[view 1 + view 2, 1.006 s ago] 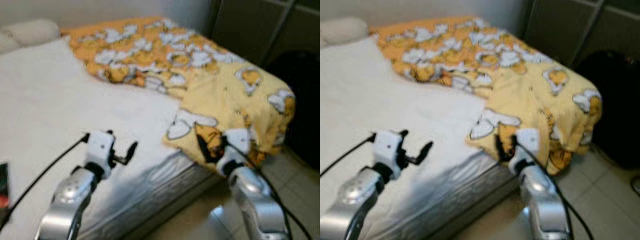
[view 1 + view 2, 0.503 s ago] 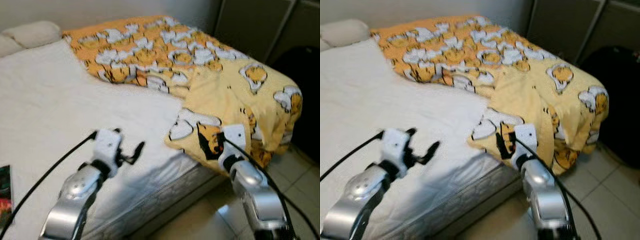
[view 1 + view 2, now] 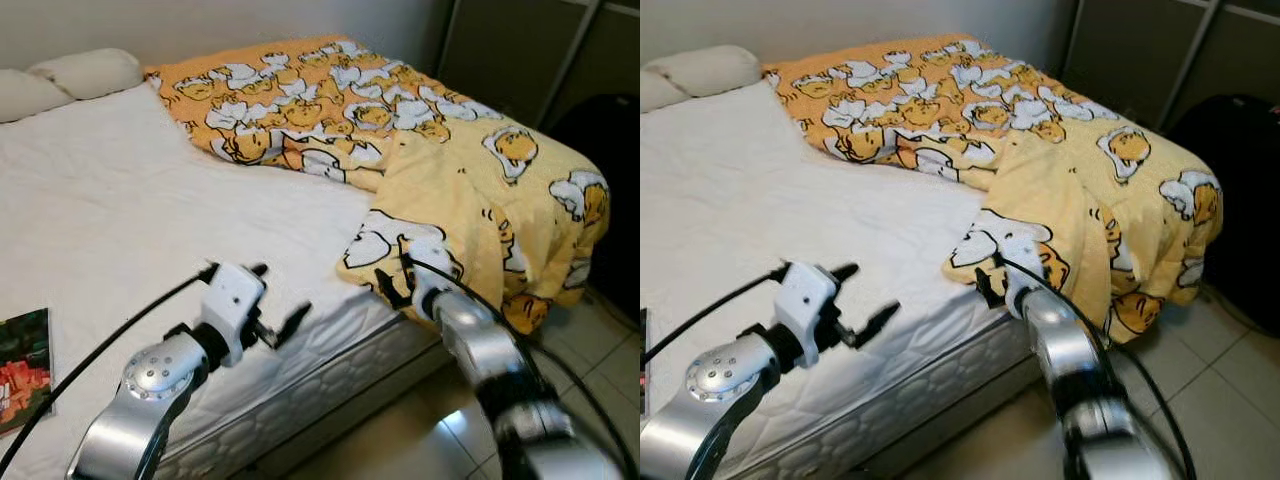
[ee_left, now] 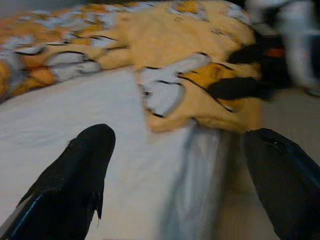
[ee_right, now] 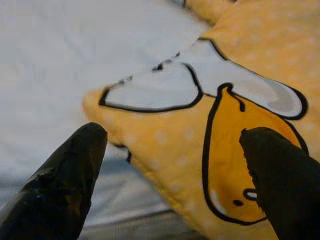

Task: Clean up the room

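Near blanket [image 3: 470, 190] edge: right gripper [image 3: 392, 290], parted.

Head stereo pair: looking forward and down over the bed [image 3: 120, 200]. Wrist views: close along each tool, sharing the yellow blanket [image 5: 240, 65] corner.

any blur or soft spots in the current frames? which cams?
Left and right eye views: sharp across the yellow cartoon-print duvet and mattress. Left wrist view: motion-smeared, worst at the right end effector. Right wrist view: fabric fairly crisp, near fingers soft.
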Controlling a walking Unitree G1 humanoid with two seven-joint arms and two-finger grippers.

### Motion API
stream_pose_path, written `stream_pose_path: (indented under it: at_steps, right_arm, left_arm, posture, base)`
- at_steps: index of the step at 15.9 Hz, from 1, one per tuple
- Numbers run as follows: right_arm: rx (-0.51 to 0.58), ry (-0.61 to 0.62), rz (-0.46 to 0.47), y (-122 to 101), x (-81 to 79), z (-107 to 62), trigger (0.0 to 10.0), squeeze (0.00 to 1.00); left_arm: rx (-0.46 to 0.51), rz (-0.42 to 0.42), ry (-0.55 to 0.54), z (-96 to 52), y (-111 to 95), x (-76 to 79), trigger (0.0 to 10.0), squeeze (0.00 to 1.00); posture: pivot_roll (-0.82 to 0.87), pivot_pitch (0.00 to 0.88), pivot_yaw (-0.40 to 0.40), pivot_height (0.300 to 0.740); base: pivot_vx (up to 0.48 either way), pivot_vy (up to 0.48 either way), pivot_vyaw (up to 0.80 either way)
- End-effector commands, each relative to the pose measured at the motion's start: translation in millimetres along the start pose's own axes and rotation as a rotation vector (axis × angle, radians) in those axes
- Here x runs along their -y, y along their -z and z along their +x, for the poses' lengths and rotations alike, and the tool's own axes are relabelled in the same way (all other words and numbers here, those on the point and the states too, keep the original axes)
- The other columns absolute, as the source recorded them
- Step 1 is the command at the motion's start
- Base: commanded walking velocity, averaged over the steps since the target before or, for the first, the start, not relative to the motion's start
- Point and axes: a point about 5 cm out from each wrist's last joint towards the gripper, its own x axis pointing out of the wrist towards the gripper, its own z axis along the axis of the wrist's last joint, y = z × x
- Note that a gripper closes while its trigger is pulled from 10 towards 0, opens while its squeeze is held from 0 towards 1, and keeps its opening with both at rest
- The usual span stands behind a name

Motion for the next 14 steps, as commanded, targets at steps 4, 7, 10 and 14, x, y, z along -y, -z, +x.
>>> stream_pose_path:
  at_steps: [4, 7, 10, 14]
  right_arm:
    - [0.006, -0.062, -0.174, -30.0, 9.8, 13.2, 10.0, 1.00]
    - [0.001, -0.098, -0.247, -40.7, 9.2, 17.5, 10.0, 0.00]
    - [-0.005, -0.131, -0.245, -43.7, 5.2, 19.2, 10.0, 0.00]
    - [0.001, -0.065, -0.323, -47.5, 8.6, 20.2, 10.0, 0.00]
  left_arm:
    - [-0.025, -0.001, 0.044, -17.2, -5.8, 11.1, 10.0, 0.00]
    - [-0.066, 0.009, 0.063, -34.6, -8.2, 18.4, 10.0, 0.00]
    - [-0.089, 0.010, 0.064, -46.1, -10.8, 20.3, 10.0, 0.00]
    - [-0.121, 0.004, 0.066, -61.4, -14.6, 26.7, 10.0, 0.00]
  posture:
    - [0.10, 0.096, 0.040, 0.740]
    - [0.15, 0.176, 0.034, 0.740]
    - [0.17, 0.210, 0.032, 0.740]
    - [0.19, 0.274, 0.036, 0.740]
  base:
    - [0.000, 0.000, 0.00]
    - [0.000, 0.000, 0.00]
    - [0.000, 0.000, 0.00]
    - [0.000, 0.000, 0.00]
